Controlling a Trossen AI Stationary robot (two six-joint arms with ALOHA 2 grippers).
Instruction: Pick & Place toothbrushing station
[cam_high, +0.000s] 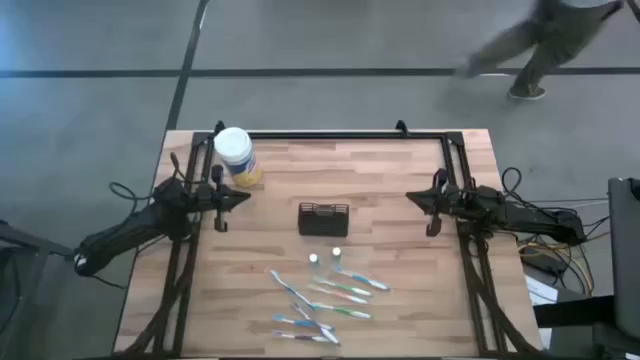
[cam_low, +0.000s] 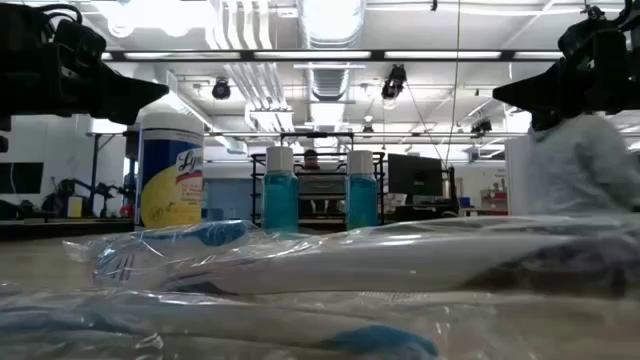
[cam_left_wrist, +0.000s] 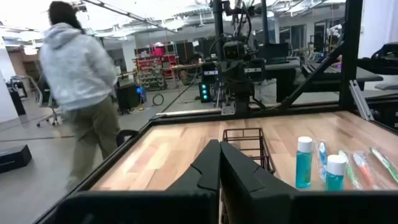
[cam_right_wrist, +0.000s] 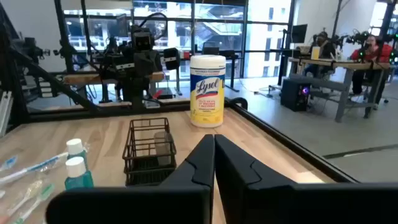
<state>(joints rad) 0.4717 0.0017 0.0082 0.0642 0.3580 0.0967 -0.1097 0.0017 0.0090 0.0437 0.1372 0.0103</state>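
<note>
The toothbrushing station (cam_high: 324, 218), a small black wire-mesh caddy of open rectangular form, stood upright and seemingly empty near the middle of the wood-grain counter (cam_high: 400, 180), between the two arms and apart from both. Its thin rim wires offered little purchase, so a pincer might slip off or tip the light caddy when closing on it. Just beside it toward the near edge stood two small teal bottles (cam_high: 324, 259) with white caps, liable to be knocked over by a low approach, and beyond them lay a loose scatter of plastic-wrapped toothbrushes (cam_high: 325, 295). A round yellow wipes tub (cam_high: 237, 157) with a white lid stood at the far left corner. The left pincer (cam_high: 240, 197) and right pincer (cam_high: 412, 198) hung pressed together, holding nothing.
</note>
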